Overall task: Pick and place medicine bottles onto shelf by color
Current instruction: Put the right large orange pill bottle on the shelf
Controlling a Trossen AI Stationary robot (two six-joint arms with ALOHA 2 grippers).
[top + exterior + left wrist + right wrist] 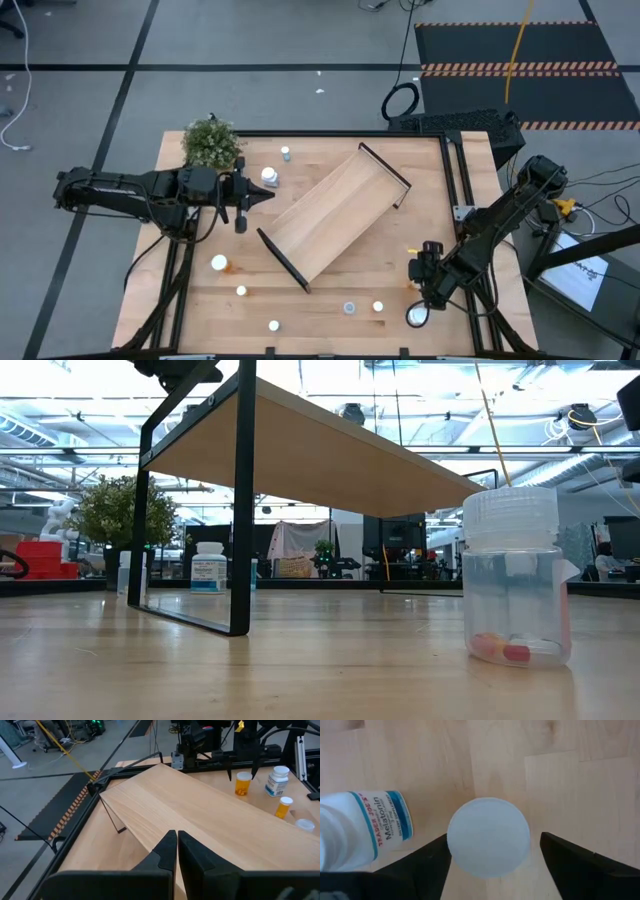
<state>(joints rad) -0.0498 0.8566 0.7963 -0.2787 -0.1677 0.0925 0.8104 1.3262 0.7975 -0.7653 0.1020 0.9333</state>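
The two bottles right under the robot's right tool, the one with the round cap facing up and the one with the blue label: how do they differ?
The round frosted-white-capped bottle stands upright, cap toward the camera; the white Melatonin bottle with the blue-edged label stands upright too. The capped bottle sits between the right tool's spread fingers; the Melatonin bottle stands outside them. Only the Melatonin bottle shows a label. Both rest on the light wooden tabletop.

The shelf (335, 213), a long light-wood board on black end brackets, is standing diagonally, just ahead of the left pincer (268, 196). A white-capped bottle (488, 837) is standing upright between the right pincer's (492, 857) spread fingers, a white melatonin bottle (362, 827) standing just beside.
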